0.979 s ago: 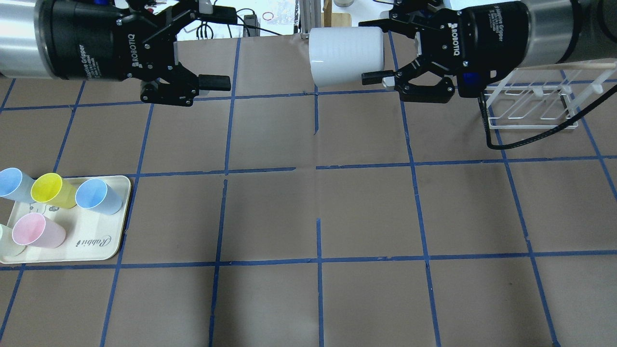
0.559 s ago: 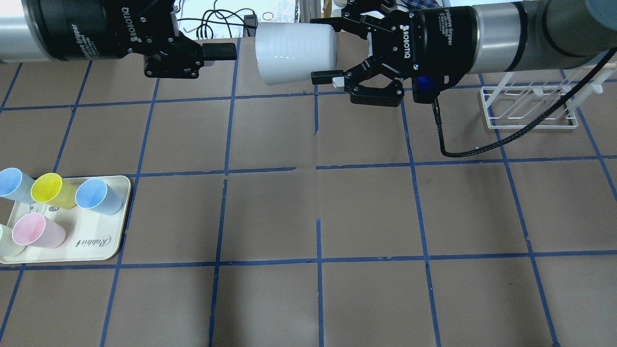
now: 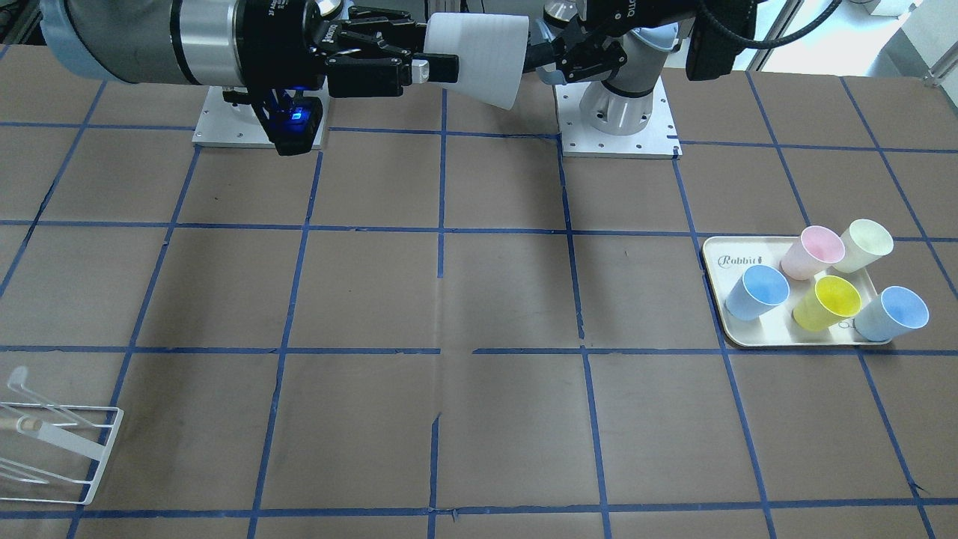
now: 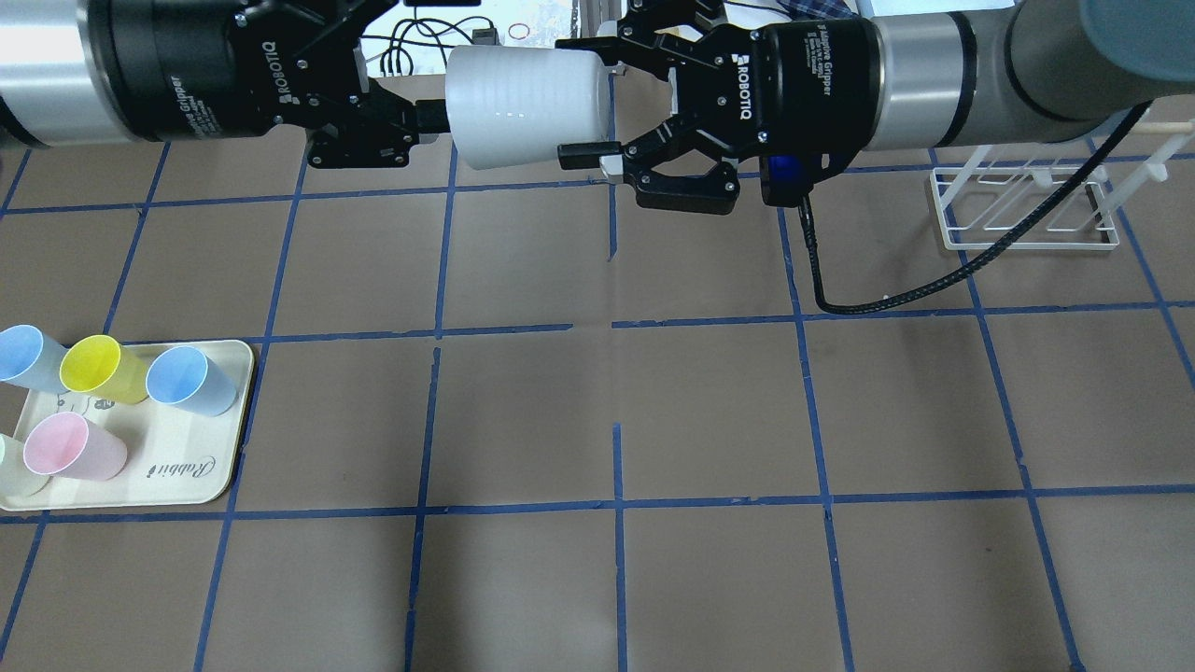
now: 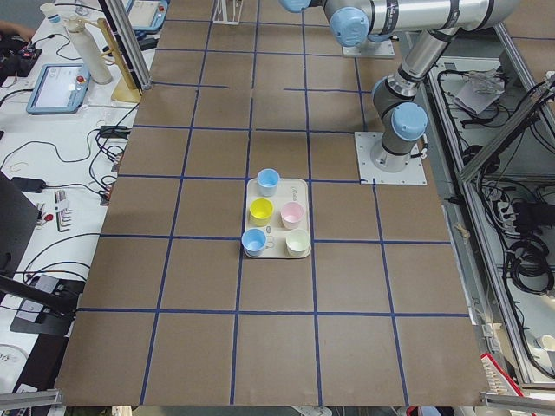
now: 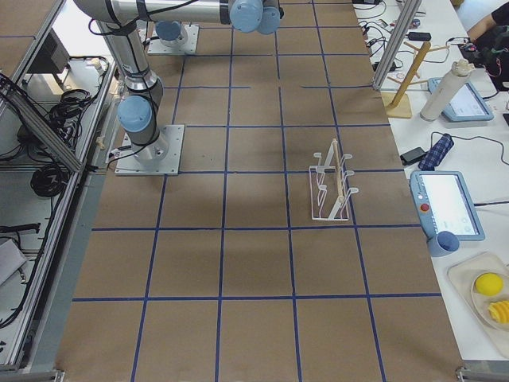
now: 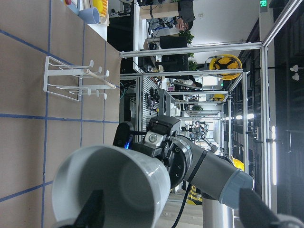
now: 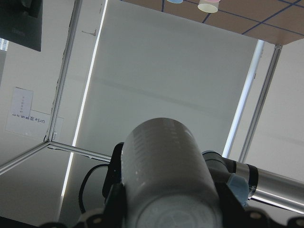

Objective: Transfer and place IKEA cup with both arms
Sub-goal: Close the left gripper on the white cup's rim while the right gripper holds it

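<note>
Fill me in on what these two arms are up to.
This is a hand-over in mid-air above the table. The right claw is shut on the narrow base end of the IKEA cup, holding it on its side with the mouth toward the left claw. The left claw is open, its fingertips right at the cup's rim, not closed on it. The tray of coloured cups sits on the robot's left, the white rack on its right.

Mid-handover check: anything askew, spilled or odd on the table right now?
Nothing stands out. The IKEA cup lies sideways in the right gripper, mouth toward the open left gripper; the five cups on the tray stand upright.
</note>
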